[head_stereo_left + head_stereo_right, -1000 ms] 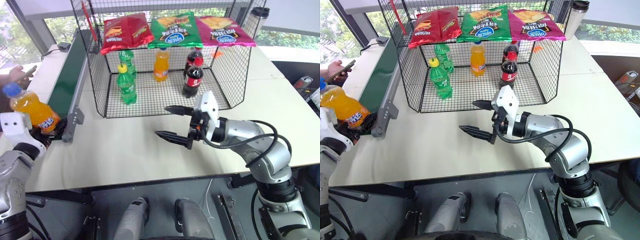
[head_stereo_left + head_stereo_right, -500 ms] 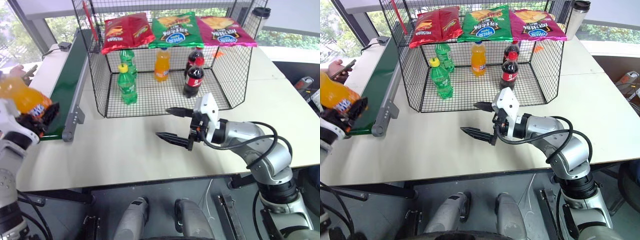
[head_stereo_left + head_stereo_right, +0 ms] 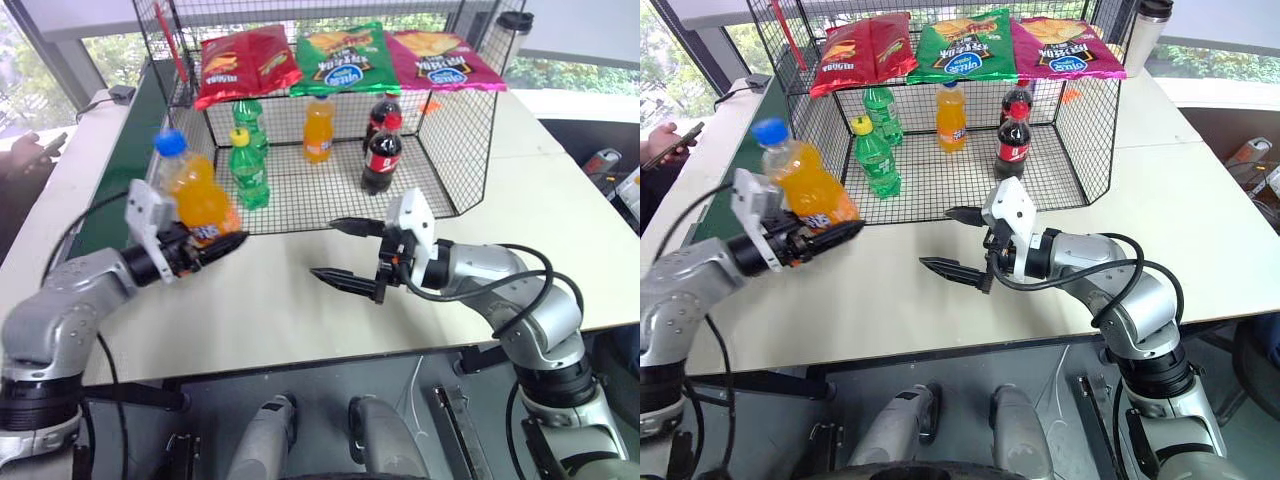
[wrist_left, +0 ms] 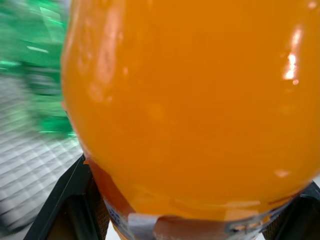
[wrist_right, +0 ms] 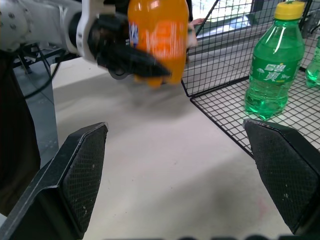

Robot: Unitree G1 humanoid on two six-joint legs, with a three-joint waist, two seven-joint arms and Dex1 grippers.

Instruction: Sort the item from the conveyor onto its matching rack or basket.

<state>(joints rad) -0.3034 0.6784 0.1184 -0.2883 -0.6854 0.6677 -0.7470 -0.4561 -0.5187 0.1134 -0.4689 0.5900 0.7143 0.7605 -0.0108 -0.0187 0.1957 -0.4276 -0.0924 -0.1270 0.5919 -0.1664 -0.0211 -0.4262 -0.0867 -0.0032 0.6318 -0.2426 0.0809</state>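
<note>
Swung in from over the conveyor end a second ago, the left gripper [image 3: 205, 245] now holds the orange soda bottle [image 3: 196, 190] in the air above the white table [image 3: 270, 300], just in front of the cage's near-left corner; the right arm has kept its place.

Largest first: the white table carries the black wire-mesh cage [image 3: 450, 150], which stands toward its far side with the front open. Along the table's left edge runs the dark green conveyor [image 3: 125, 170] with its grey side rail. Across the cage's top bar hang three crisp bags, red [image 3: 245, 62], green [image 3: 345, 58] and pink [image 3: 445, 60]. On the grid floor stand two green soda bottles [image 3: 246, 170], another orange bottle [image 3: 318, 130] and two cola bottles [image 3: 378, 155], all upright.

The held bottle leans a little, blue cap [image 3: 170, 142] uppermost and tipped to the left, blue-patched label low by the fingers. The left gripper's black fingers are clamped on its lower part; in the left wrist view the orange body [image 4: 190, 100] sits between them.

The right gripper [image 3: 345, 252] hovers above the table in front of the cage, pointing left toward the bottle, its two fingers spread wide with nothing between them. A person's hand [image 3: 665, 140] holding a phone shows at the far left.
</note>
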